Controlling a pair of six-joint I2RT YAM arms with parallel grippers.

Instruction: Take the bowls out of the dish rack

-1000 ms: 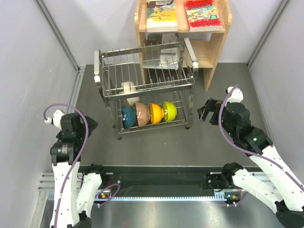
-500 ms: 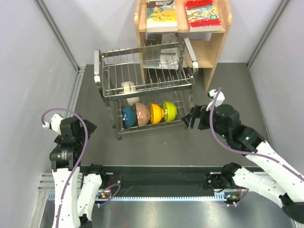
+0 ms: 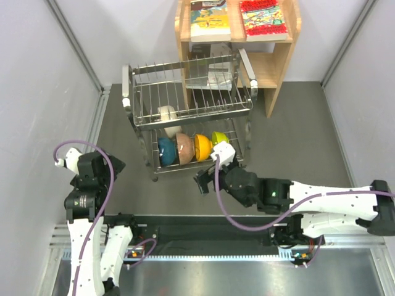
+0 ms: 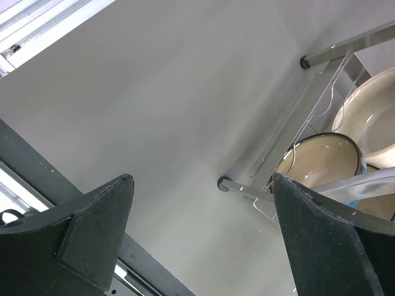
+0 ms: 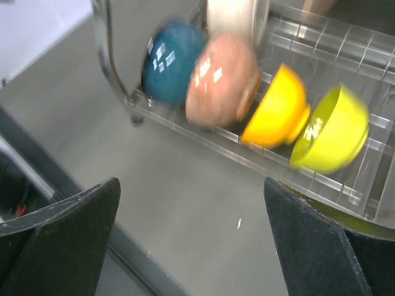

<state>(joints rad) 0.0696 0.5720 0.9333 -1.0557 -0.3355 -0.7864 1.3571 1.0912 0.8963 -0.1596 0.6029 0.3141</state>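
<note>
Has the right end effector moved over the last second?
Yes. The right end effector swung left, from right of the dish rack to just in front of its lower tier.

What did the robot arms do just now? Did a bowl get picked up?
The right gripper swung from the right side of the dish rack across to its front, low by the bottom tier, open and holding nothing. The left gripper stayed about where it was, also open. No bowl was taken: all five bowls sit in the rack as before, and the rack has not moved.
</note>
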